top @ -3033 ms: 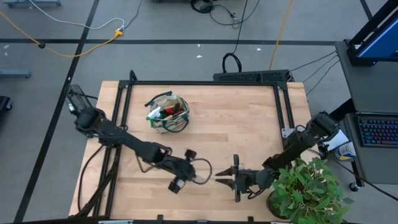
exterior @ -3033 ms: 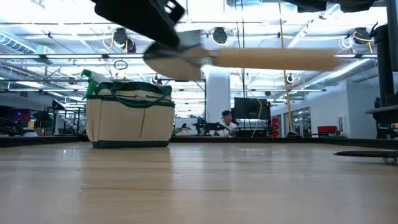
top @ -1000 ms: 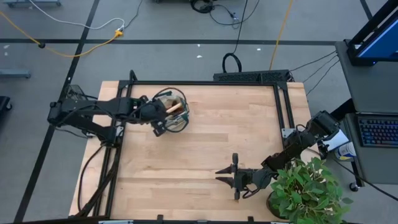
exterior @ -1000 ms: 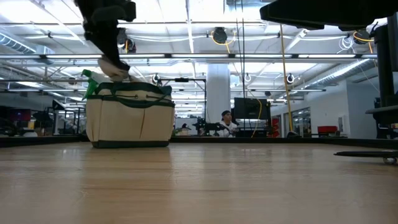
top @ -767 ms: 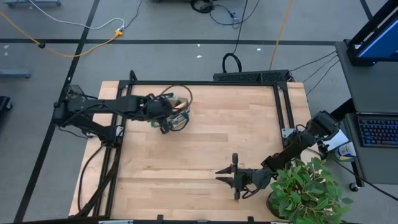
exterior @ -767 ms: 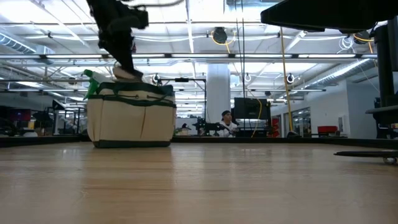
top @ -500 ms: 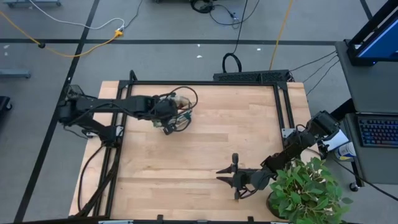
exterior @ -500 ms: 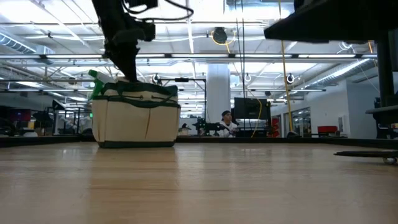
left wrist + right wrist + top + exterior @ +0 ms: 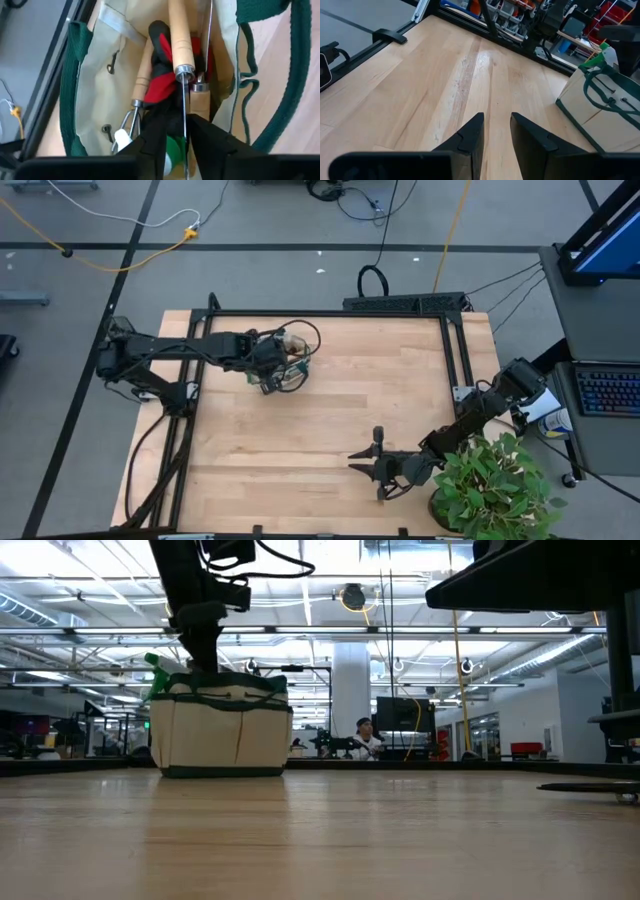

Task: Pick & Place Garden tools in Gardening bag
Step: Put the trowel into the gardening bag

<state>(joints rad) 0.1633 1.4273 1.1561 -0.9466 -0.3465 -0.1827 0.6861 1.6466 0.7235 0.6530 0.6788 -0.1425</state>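
Note:
The tan gardening bag with green trim point(image 9: 293, 374) stands on its base at the table's far left; it also shows in the low view point(image 9: 225, 735). My left gripper point(image 9: 274, 366) reaches down into its mouth, opening around a wooden-handled trowel point(image 9: 180, 35) whose handle points into the bag. Inside lie red-and-black shears point(image 9: 161, 75), another wooden handle point(image 9: 143, 75) and a green-and-white item point(image 9: 121, 141). My right gripper point(image 9: 352, 464) hovers open and empty near the table's near right. My left gripper point(image 9: 178, 122) has the trowel's metal blade point(image 9: 183, 107) between its two fingers, seen edge-on just behind the ferrule. The fingers come from above, pointing down into the bag, and lie along the tool. The trowel hangs handle down inside the bag.
A leafy potted plant point(image 9: 492, 490) stands at the near right corner beside my right arm. The table's black frame rail point(image 9: 205, 340) runs close by the bag on its left. Bare wood lies between bag and plant.
My left gripper has carried the trowel over the bag and gone down into its mouth, handle first. The bag has slid a little toward the table's right edge. My right gripper has come down a little.

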